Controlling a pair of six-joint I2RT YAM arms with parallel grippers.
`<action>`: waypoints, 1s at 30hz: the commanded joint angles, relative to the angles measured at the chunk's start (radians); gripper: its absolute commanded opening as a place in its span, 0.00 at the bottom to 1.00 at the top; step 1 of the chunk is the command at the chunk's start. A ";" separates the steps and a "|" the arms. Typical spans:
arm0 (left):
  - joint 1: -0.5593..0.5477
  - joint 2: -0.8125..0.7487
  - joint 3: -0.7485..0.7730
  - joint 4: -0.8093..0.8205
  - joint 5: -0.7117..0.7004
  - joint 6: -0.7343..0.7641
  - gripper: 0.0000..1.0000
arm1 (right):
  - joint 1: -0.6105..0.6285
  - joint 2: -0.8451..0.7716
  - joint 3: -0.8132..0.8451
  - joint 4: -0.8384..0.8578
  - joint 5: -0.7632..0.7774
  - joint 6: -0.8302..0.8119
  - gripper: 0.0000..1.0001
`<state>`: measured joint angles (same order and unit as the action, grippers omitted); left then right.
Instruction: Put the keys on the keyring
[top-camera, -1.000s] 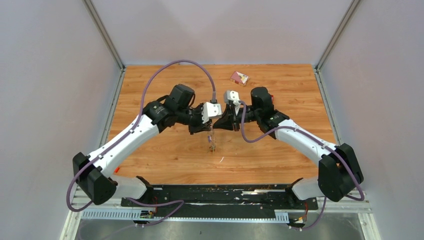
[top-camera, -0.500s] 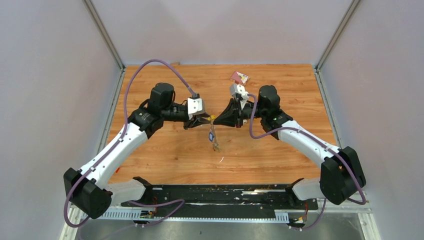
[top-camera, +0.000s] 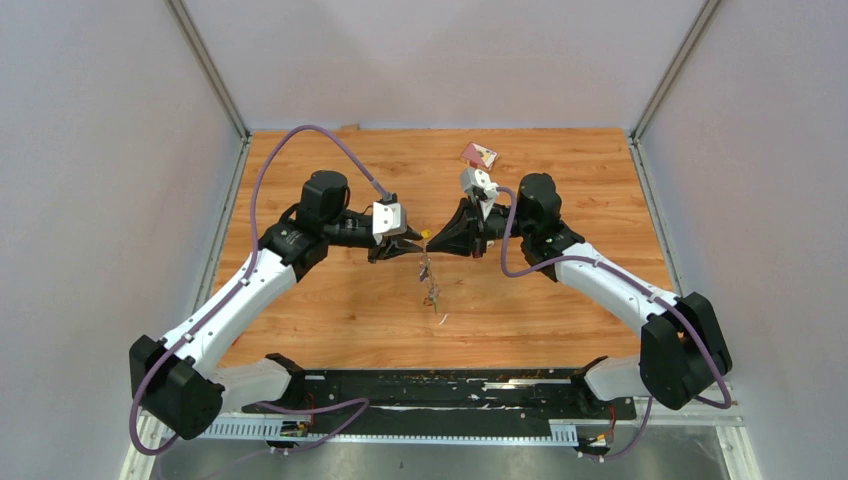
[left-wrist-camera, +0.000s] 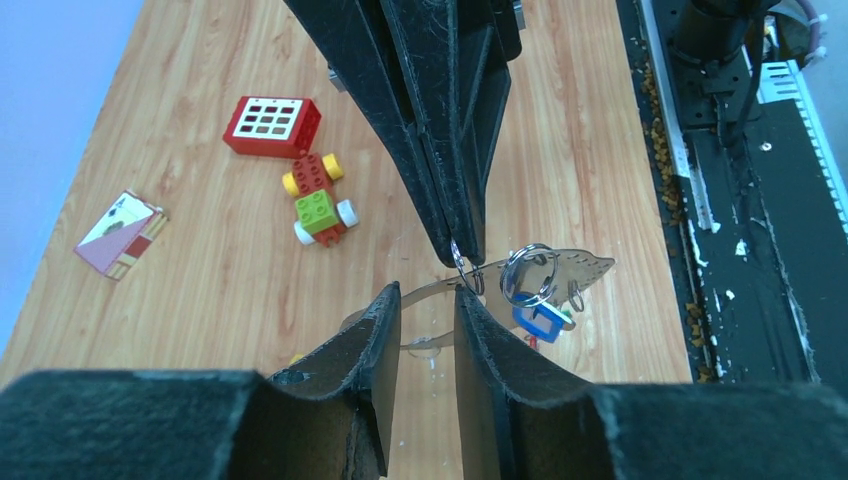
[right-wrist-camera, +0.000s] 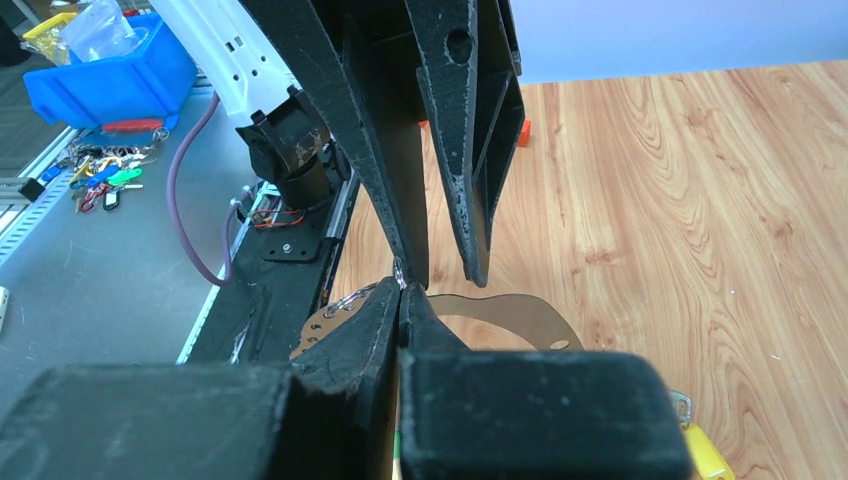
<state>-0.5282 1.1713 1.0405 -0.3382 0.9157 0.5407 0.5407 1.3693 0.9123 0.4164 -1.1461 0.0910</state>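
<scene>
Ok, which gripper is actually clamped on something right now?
The right gripper: its jaws are closed on a small wire ring at their tips. The left gripper has its fingers apart, with nothing visibly gripped.

Reaching in from lower left and lower right, holding the left gripper and the right gripper nearly tip to tip at mid-frame. Dangling the keys just below the tips, over the wooden table. Showing a red-and-white card lying well apart at upper centre.
</scene>
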 joint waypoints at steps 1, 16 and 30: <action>-0.001 -0.042 -0.008 0.015 -0.002 0.040 0.33 | -0.004 -0.009 0.017 0.033 -0.003 -0.026 0.00; -0.001 -0.051 -0.041 0.010 0.034 0.106 0.34 | -0.005 -0.008 0.030 0.010 -0.001 -0.033 0.00; -0.001 -0.045 -0.051 0.064 0.081 0.001 0.30 | -0.005 -0.008 0.033 -0.020 0.033 -0.066 0.00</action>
<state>-0.5285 1.1423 0.9962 -0.3138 0.9619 0.5869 0.5396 1.3701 0.9127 0.3786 -1.1255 0.0509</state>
